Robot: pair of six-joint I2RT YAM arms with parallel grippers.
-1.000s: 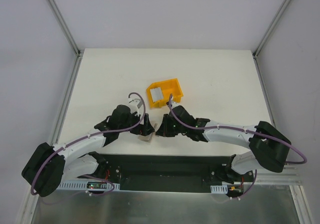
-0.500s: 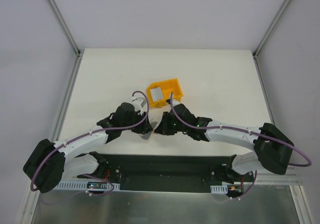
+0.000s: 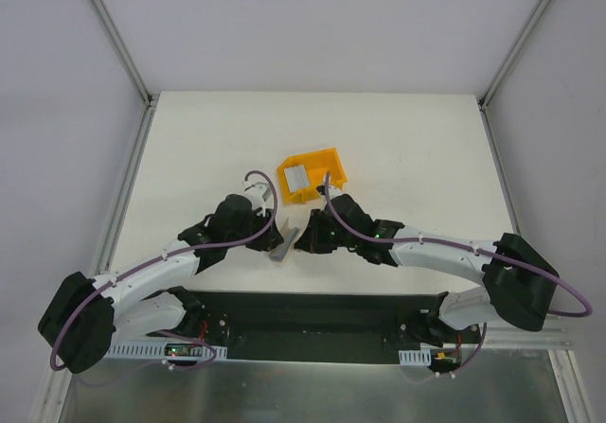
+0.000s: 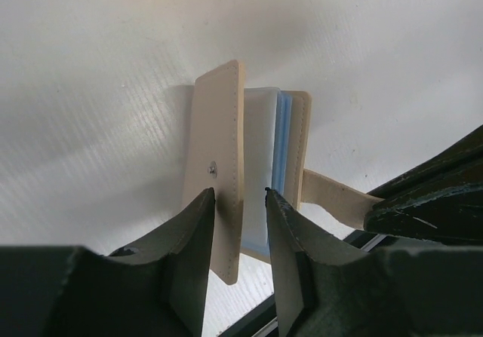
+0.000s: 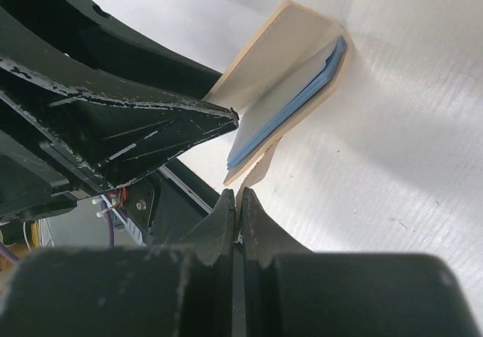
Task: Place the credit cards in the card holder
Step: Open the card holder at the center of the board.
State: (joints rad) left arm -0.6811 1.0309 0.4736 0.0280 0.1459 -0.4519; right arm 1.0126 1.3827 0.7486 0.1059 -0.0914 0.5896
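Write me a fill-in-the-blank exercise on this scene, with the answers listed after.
1. The right gripper is shut on the thin ____ of the small beige soft folding wallet.
2. The left gripper straddles the wallet flap bearing a round ____.
3. The shiny silvery flat cards lie in the ____ plastic bin.
Answers: strap; snap button; yellow.

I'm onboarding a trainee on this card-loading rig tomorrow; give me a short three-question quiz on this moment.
1. True or false: the right gripper is shut on the strap of the soft beige folding card holder.
2. Jaws of the left gripper straddle: A) the holder's snap flap, B) its strap, C) nothing at all.
3. Fill in: the thin flat credit cards inside the holder look pale ____.
Key: 1 true; 2 A; 3 blue.
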